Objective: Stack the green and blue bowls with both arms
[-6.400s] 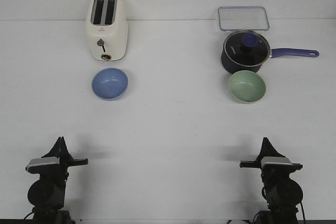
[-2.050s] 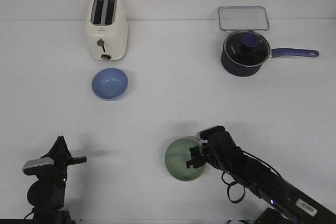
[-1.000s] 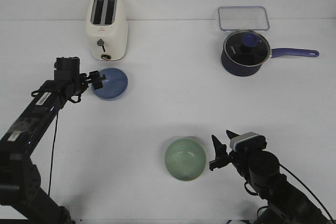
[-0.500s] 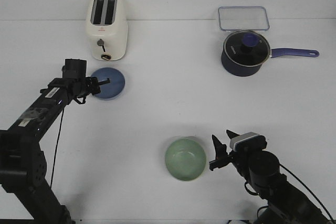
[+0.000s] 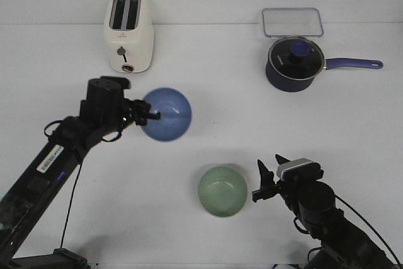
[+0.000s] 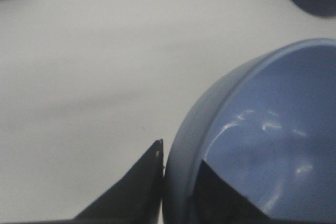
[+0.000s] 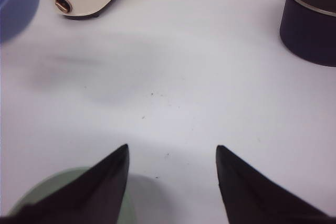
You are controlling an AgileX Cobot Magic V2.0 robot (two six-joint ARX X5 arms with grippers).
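Note:
The periwinkle blue bowl (image 5: 167, 114) hangs in the air, tilted, held by its left rim in my left gripper (image 5: 150, 115). In the left wrist view one finger lies outside the rim and one inside the blue bowl (image 6: 262, 145), so my left gripper (image 6: 179, 163) is shut on it. The sage green bowl (image 5: 222, 191) sits on the table near the front middle, below and right of the blue one. My right gripper (image 5: 269, 178) is open and empty just right of the green bowl. The right wrist view shows my right gripper (image 7: 172, 150) spread wide beside the green rim (image 7: 39, 195).
A cream toaster (image 5: 128, 33) stands at the back left. A dark navy saucepan (image 5: 294, 63) with glass lid and long handle stands at the back right, with a clear lidded container (image 5: 292, 22) behind it. The table is white.
My left gripper has lifted the blue bowl off the table and carried it right and forward, towards the green bowl. The right arm has risen, and the green bowl has moved from the back right to the front middle.

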